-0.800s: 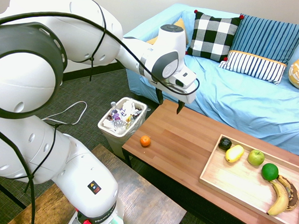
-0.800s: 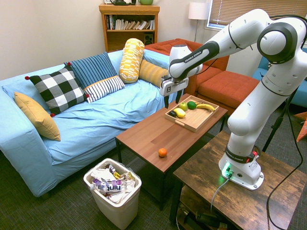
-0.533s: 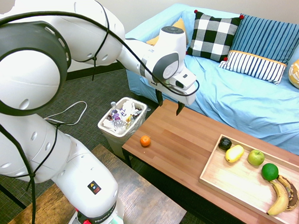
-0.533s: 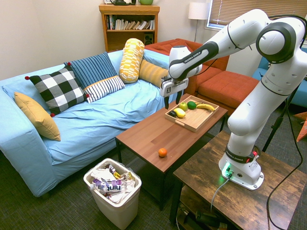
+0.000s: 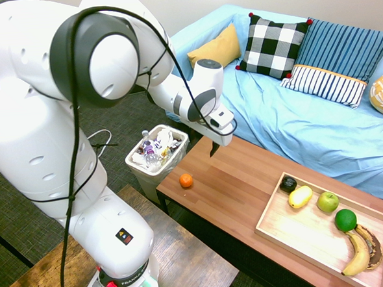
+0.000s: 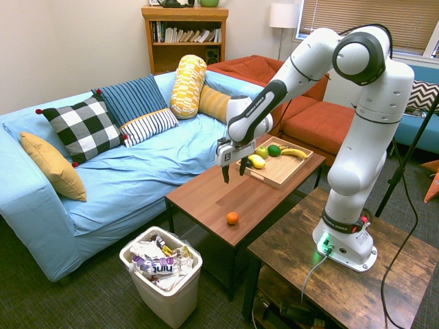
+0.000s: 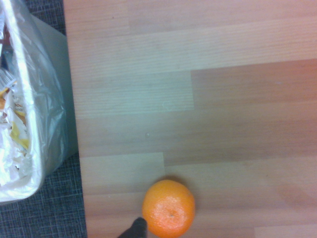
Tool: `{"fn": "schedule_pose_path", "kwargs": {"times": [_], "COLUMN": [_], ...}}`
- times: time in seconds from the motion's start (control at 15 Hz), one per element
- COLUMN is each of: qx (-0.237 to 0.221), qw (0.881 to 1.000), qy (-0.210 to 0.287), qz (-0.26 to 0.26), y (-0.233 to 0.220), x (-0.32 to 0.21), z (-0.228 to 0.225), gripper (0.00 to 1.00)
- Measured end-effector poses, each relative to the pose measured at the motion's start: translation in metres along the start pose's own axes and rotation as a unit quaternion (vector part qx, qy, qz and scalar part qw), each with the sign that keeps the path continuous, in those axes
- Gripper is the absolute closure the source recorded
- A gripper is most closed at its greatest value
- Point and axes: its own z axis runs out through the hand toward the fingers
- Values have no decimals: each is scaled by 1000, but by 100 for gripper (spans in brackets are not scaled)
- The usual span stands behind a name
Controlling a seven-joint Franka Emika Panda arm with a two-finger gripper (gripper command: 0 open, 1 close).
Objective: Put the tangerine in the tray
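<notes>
in the first exterior view the tangerine [image 5: 186,180] sits on the wooden coffee table [image 5: 246,186], close to the table corner nearest the white trash bin [image 5: 157,155]. the gripper [image 5: 211,147] hangs above the table, up and a little toward the sofa [image 5: 307,123] from the tangerine, apart from it and empty; only one dark finger shows clearly here. the tray [image 5: 301,237] lies at the far end of the table from the tangerine, well apart, with a yellow fruit [image 5: 300,196], a green apple [image 5: 328,201], a lime [image 5: 345,220] and a banana [image 5: 358,253] in it.

in the second exterior view the gripper [image 6: 233,171] points down over the table [image 6: 240,192], its two dark fingers standing apart with nothing between them. the tangerine [image 6: 232,218] rests on the table near the edge by the trash bin [image 6: 162,274], below the gripper and not touched. the tray [image 6: 281,168] sits at the table's other end, beyond the gripper.

in the wrist view the tangerine [image 7: 168,208] lies on the table [image 7: 198,99] near the table's edge, with the trash bin [image 7: 34,124] just past that edge over the dark carpet [image 7: 44,218].
</notes>
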Motion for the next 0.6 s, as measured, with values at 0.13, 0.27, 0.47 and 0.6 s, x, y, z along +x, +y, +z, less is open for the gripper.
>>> {"fn": "schedule_pose_path", "kwargs": {"times": [0.13,0.27,0.47,0.6], "qx": [-12,-23,-41,-54], "qw": [1000,1000,999,998], "qy": [-6,-14,-24,-29], "qz": [1,-3,-9,-12], "y": [-5,-9,-9,-9], "x": [-10,-22,-36,-42], "z": [28,55,96,121], "gripper": [0,0,0,0]}}
